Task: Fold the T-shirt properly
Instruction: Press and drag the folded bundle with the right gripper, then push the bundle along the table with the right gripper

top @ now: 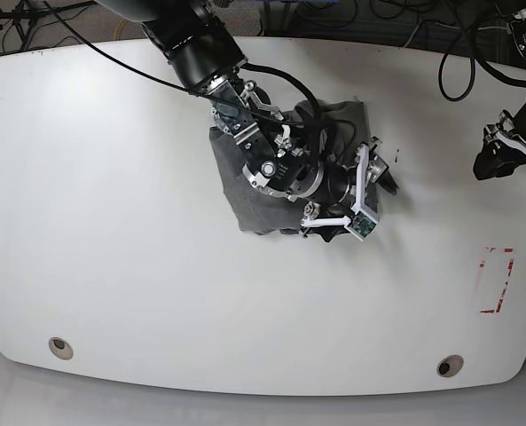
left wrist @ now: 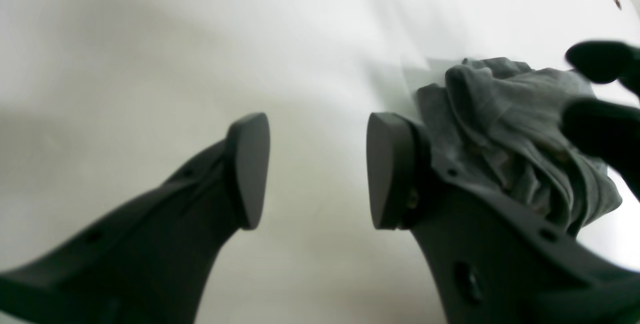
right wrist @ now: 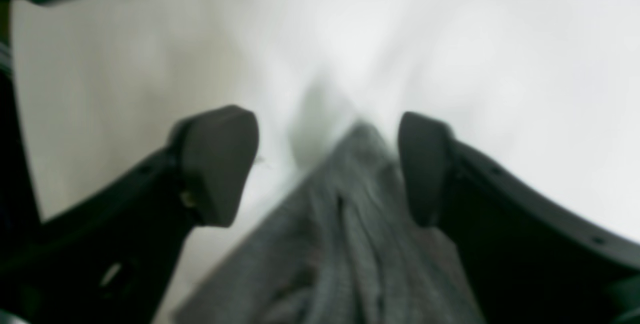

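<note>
Evidently unfolded: the dark heather-grey T-shirt [top: 254, 202] lies bunched on the white table [top: 138, 240], toward the far middle in the base view, with creases and doubled edges.

Right gripper: its fingers [right wrist: 215, 164] are spread, one each side of a raised corner of the shirt in the right wrist view. It is probably placed there to take that edge, either to pinch it or to pull the heap flat. No firm grip on cloth can be made out.

Left gripper [left wrist: 318, 171]: fingers spread over bare tabletop, well apart from the shirt. Perhaps it is held aside to leave the other arm room; spreading the garment would likely want both.

Shirt's lie: the ridges seen from the left wrist suggest layers heaped on one another, so opening it out seems the sensible step before any neat fold. Folding now could trap the creases inside.

Hidden under the arm: in the base view the right arm [top: 236, 98] covers the middle of the shirt, so sleeves and collar cannot be told apart.

Cut off: the right wrist view loses the lower part of the cloth at its bottom edge, and the left arm runs out of the base view at the right.

Blurred: the right wrist picture is soft, leaving contact between fingertips and fabric uncertain.
</note>
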### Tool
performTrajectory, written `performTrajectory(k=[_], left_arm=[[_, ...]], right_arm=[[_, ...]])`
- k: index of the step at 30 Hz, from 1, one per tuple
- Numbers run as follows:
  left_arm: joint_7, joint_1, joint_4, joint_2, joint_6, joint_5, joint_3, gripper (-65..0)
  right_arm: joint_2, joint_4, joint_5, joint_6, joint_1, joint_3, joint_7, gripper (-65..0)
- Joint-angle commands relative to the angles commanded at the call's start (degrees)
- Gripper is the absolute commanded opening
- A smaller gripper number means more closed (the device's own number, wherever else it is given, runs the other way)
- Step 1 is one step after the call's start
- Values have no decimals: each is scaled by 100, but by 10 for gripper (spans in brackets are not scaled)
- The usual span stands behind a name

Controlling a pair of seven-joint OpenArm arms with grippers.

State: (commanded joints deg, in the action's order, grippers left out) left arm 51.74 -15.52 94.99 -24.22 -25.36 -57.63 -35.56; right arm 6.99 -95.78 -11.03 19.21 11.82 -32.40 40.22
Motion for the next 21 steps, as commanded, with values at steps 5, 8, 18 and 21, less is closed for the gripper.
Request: performTrajectory(k=[5,8,18,21], left_arm=[[0,18,9,9,9,0,167,-357],[0,26,9,9,9,0,237,-357],[0,35,9,18,9,343,431,-357],[0,35,9,18,9,369,501,-357]], right_arm=[[-422,-818,53,0,-492,0,0,-168],[-703,-1169,53,0,-844,0,0,-168],[-1486,-1846,62,0,-1741,-18,-26,-168],[-1600,-1829,62,0,-1881,-18,-35,-168]])
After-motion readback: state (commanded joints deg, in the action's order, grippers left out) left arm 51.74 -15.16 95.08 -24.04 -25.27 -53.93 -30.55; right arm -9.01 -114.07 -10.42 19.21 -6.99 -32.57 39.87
